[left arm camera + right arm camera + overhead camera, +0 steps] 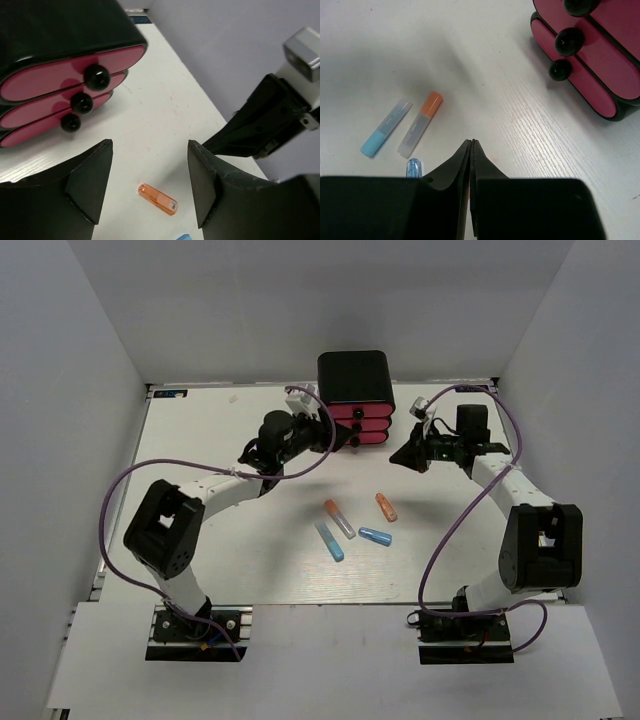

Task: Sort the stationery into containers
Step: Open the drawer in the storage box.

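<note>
Four short markers lie loose on the table (200, 440), on the knob side of the black case (356, 375) and well apart from it. The orange marker (386, 506) is nearest the case. The orange-grey marker (339, 518), the blue marker (375, 536) and the light blue marker (329, 540) lie a little farther out. None is held, and none is in a container.

The three pink drawers (360, 425) sit flush in the case, so I judge the step in hand to be opening one of them. Sorting proper has not begun.

The left gripper (325, 435) hangs just beside the drawer fronts with its jaws spread wide and nothing between them. The right gripper (405, 457) is off the other end of the drawer fronts, near but not touching. Its jaws are pressed together on nothing.

The next move probably calls for centring the spread jaws on one knob (96, 76), closing on it and pulling straight out from the case (a light case may slide instead of the drawer).

The overhead view gives the whole layout but hardly resolves the knobs. The left wrist view shows all three knobs stacked, with the orange marker below them in the frame. Only the right wrist view makes plain that the right jaws meet. It also shows the blue marker (413, 167) partly hidden behind them.
</note>
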`<state>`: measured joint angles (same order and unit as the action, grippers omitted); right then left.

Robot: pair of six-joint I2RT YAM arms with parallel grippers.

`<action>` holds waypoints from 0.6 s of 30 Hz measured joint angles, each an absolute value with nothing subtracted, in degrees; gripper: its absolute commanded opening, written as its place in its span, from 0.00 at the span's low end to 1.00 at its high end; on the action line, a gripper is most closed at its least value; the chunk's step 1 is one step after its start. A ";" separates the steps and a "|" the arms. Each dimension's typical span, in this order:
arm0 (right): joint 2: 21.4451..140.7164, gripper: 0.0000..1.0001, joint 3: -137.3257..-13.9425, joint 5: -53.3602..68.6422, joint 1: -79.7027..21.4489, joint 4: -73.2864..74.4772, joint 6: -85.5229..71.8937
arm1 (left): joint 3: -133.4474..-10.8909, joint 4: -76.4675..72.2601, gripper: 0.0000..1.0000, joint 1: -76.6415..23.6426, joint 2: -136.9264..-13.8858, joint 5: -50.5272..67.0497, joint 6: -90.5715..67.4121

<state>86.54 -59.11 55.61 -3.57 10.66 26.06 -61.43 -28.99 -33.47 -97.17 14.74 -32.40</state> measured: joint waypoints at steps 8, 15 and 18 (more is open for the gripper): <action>87.29 0.24 -59.11 52.93 -4.58 7.94 22.61 | -67.00 -21.50 0.52 -33.47 -107.87 11.46 -34.83; 87.29 0.27 -58.61 51.07 -4.56 5.69 21.08 | -73.65 -16.58 0.63 -33.63 -114.87 9.80 -36.95; 87.29 0.27 -57.76 50.89 -4.56 5.48 20.69 | -75.46 -16.64 0.63 -33.63 -116.64 9.52 -38.46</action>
<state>87.29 -57.76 50.89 -4.56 5.48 20.69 -75.46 -16.64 -33.63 -116.64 9.52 -38.46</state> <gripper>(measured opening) 0.268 0.626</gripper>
